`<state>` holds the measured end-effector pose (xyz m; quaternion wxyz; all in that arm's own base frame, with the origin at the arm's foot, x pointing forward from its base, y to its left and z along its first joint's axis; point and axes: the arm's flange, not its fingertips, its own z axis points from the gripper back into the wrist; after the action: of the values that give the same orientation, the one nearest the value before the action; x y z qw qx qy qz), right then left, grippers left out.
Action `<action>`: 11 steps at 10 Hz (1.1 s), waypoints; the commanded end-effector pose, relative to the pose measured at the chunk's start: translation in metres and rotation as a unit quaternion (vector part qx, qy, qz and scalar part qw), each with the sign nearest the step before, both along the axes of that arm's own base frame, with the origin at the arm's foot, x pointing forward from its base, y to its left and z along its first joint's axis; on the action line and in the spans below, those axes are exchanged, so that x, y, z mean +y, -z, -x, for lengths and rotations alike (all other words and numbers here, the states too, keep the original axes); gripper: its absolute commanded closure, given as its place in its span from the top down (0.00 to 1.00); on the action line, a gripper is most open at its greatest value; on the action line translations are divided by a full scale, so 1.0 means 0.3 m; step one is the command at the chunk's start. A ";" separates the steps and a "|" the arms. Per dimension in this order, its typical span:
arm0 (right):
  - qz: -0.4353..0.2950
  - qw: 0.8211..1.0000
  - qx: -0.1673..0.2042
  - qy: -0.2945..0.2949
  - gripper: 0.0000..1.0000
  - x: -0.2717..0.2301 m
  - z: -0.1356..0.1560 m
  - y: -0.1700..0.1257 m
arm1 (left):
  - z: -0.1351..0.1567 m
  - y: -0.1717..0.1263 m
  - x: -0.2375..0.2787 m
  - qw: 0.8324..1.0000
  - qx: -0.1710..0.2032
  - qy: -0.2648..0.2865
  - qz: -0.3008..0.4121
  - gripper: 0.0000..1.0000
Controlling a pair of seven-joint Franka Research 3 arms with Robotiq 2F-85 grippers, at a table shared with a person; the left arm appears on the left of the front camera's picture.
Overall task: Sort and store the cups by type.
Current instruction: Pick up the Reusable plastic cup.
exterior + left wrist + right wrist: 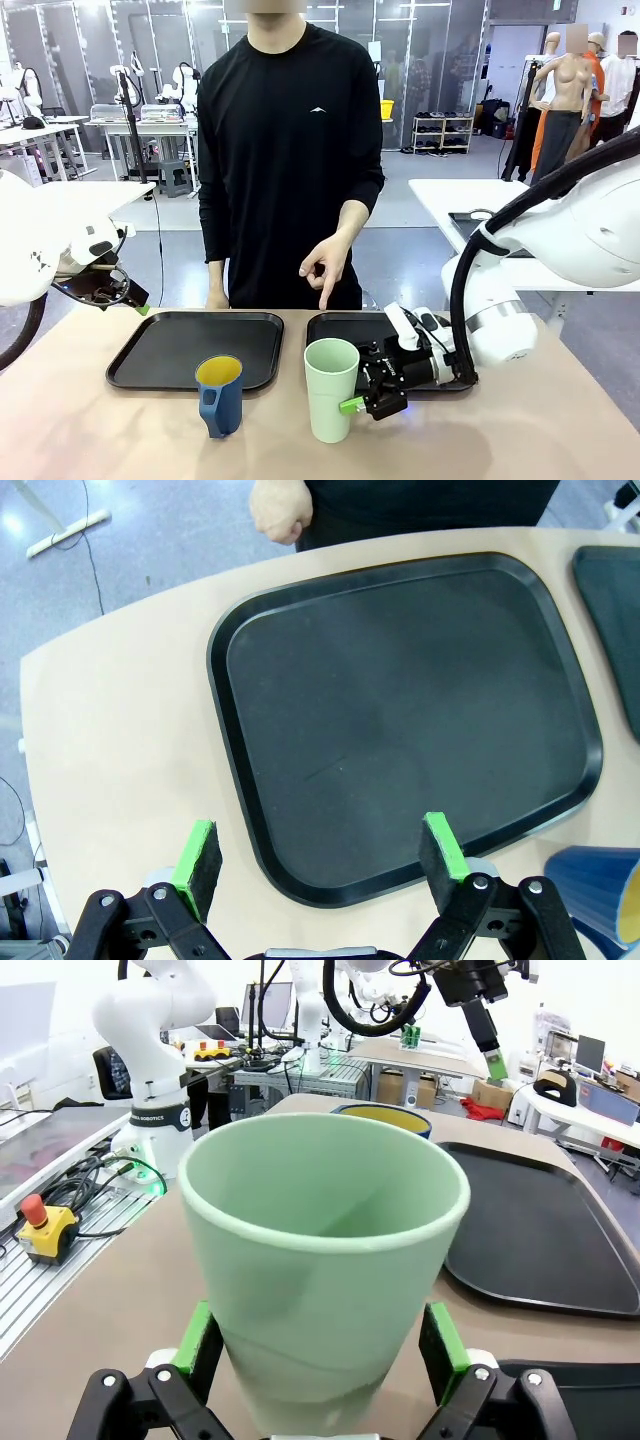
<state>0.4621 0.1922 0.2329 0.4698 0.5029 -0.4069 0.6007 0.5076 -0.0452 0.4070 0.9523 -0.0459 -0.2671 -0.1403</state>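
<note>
mint-green tumbler (331, 388) stands upright on the tan table (100, 430), lower centre of the front view, just below the near rim of the right tray (345, 325). the right gripper (352, 398) lies level at the tumbler's lower right, jaws spread wide. in the right wrist view its green pads (200, 1335) flank the tumbler's lower wall on both sides, just beside it and not pinching. lower centre-left, the dark blue mug (220, 395) with a yellow inside stands just below the left tray (150, 355), handle toward the camera. the left gripper (130, 297) hangs at the frame's left edge above the table, fingers spread and holding nothing. across the table a person (290, 150) in black points one hand (327, 265) down at the right tray.
</note>
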 end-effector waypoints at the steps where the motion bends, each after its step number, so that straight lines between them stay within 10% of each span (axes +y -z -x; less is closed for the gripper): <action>1: -0.001 1.000 0.010 -0.017 1.00 0.045 -0.035 0.018 | -0.003 -0.004 0.001 1.000 -0.001 0.000 0.000 1.00; 8: 0.007 0.999 0.009 -0.040 1.00 0.080 -0.033 0.027 | -0.003 -0.004 0.001 1.000 -0.001 0.000 0.000 1.00; 9: 0.016 0.999 0.011 -0.039 0.81 0.072 -0.030 0.026 | -0.003 -0.004 0.001 1.000 -0.001 0.000 0.000 1.00; 11: 0.000 0.999 0.005 -0.048 0.80 0.074 -0.030 0.021 | -0.003 -0.004 0.001 1.000 -0.001 0.000 0.000 1.00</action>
<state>0.4673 0.2135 0.2212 0.4503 0.5159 -0.3872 0.6174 0.5076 -0.0452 0.4070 0.9523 -0.0459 -0.2671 -0.1403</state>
